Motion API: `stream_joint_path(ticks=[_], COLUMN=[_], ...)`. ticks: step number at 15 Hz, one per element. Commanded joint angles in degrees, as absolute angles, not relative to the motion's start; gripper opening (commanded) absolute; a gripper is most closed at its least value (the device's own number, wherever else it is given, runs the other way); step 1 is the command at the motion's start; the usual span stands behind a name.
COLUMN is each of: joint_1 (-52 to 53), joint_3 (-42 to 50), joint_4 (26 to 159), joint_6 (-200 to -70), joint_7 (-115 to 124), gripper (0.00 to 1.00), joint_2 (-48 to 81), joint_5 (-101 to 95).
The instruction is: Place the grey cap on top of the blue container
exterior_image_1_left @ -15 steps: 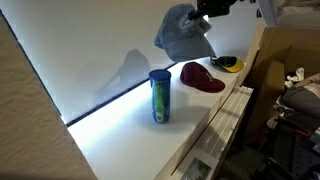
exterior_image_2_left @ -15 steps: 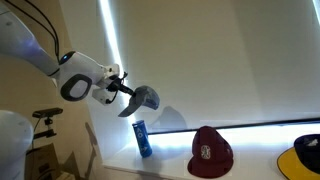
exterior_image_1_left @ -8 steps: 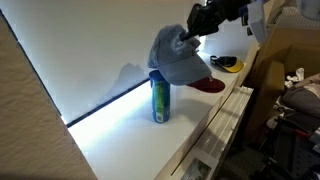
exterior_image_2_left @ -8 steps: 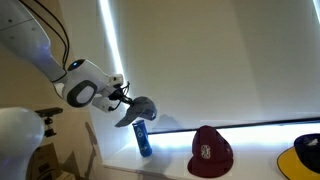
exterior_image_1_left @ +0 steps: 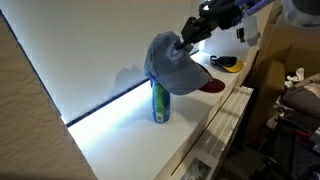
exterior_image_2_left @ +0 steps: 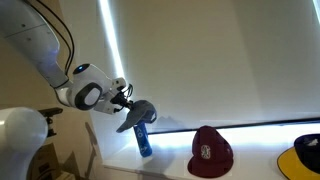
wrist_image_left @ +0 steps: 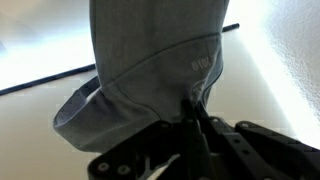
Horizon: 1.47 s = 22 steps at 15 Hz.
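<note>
Jaws clamped on grey cap (exterior_image_1_left: 172, 65), hanging over blue container (exterior_image_1_left: 158, 91), green-yellow label (exterior_image_1_left: 159, 108) unreadable

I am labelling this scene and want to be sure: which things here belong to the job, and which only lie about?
For the job:
- the grey cap, held by the gripper
- the blue container, just under that cap

Just lying about:
- the dark red cap
- the yellow and black cap
Both rest on the white shelf.
</note>
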State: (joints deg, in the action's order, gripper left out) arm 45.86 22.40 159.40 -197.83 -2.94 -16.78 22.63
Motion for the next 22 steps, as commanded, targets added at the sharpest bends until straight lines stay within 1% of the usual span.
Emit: stream_joint_path(ticks=[1,2,6,8,9,10,12,13,14,22], joint_1=[51.2,52.9,67.7,73.5,75.4,72.2,74.9,75.0,75.1,75.1], joint_3=[29.7,31.8,47.1,54.1,56.8,52.3,55.7,56.1,56.1,56.1], joint_4=[159.3,159.3,159.3,159.4,159.4,159.4,159.3,159.3,159.3,159.3], joint_6=[-197.8,-197.8,-198.8,-198.8,-198.3,-197.8,-197.8,-197.8,-197.8,-197.8], joint_7=[-1.5,-1.4,-2.9,-2.2,-0.9,-1.5,-1.4,-1.4,-1.4,-1.4], gripper=[0.01,0.01,0.01,0.01,0.30,0.07,0.19,0.27,0.30,0.30], joint_2=[-17.4,-17.4,-14.1,-13.5,-14.3,-14.4,-14.4,-14.4,-14.4,-14.4], joint_5=[15.2,12.8,-0.9,-6.1,-6.8,-4.5,-5.4,-5.5,-5.5,-5.5])
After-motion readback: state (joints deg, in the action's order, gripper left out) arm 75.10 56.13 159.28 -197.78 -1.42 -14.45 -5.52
